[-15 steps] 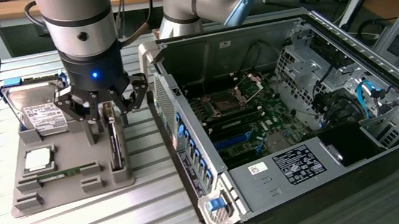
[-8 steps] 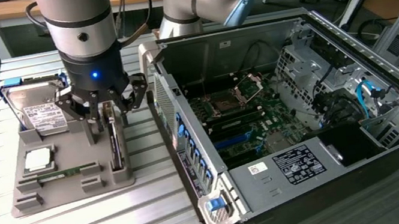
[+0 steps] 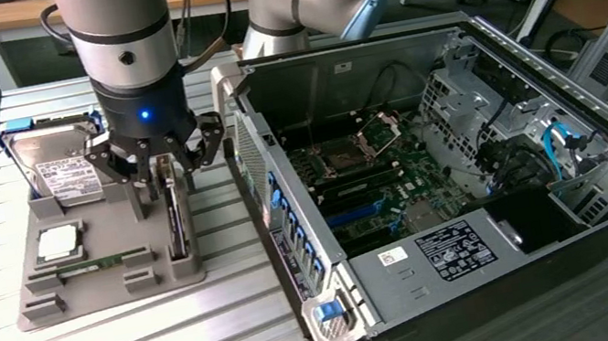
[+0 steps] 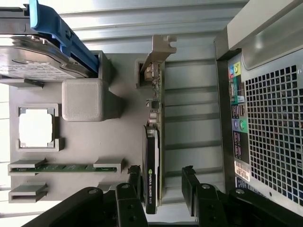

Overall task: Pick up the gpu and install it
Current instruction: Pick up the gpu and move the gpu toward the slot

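Observation:
The gpu (image 3: 174, 218) stands on edge in a slot of the grey holder (image 3: 114, 290), a thin dark card with a silver bracket at its far end. My gripper (image 3: 162, 168) hangs directly over it, open, with one finger on each side of the card's top edge. In the wrist view the gpu (image 4: 154, 137) runs edge-on away from my gripper (image 4: 161, 177). Its black shroud lies between the two fingers (image 4: 188, 179), with a gap on one side. Nothing is gripped.
The holder also carries a hard drive (image 3: 63, 169) with a blue bracket, a processor (image 3: 59, 241) and a green memory strip (image 3: 103, 260). The open computer case (image 3: 453, 173) lies at the exterior view's right, motherboard exposed, its wall close beside the holder.

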{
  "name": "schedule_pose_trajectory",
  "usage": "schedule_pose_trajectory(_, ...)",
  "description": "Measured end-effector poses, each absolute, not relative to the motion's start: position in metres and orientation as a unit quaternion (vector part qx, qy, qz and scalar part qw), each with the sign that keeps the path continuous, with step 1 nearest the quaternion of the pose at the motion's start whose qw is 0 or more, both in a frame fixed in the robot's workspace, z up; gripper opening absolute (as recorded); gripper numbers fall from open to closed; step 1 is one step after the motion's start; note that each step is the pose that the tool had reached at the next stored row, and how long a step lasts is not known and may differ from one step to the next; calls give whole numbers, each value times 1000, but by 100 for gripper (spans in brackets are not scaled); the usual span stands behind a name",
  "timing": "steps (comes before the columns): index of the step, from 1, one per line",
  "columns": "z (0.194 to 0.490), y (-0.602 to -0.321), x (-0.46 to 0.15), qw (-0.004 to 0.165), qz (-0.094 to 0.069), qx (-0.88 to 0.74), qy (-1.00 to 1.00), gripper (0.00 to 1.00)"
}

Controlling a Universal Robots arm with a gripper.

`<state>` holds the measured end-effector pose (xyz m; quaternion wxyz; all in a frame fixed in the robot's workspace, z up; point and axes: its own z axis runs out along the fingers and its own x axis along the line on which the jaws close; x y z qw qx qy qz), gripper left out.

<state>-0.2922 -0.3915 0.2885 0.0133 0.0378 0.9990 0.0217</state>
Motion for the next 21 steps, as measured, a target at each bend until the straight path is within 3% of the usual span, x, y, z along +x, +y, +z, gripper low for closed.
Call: schedule_pose_trajectory(21, 275, -386, -292, 13, 22, 38, 999, 48)
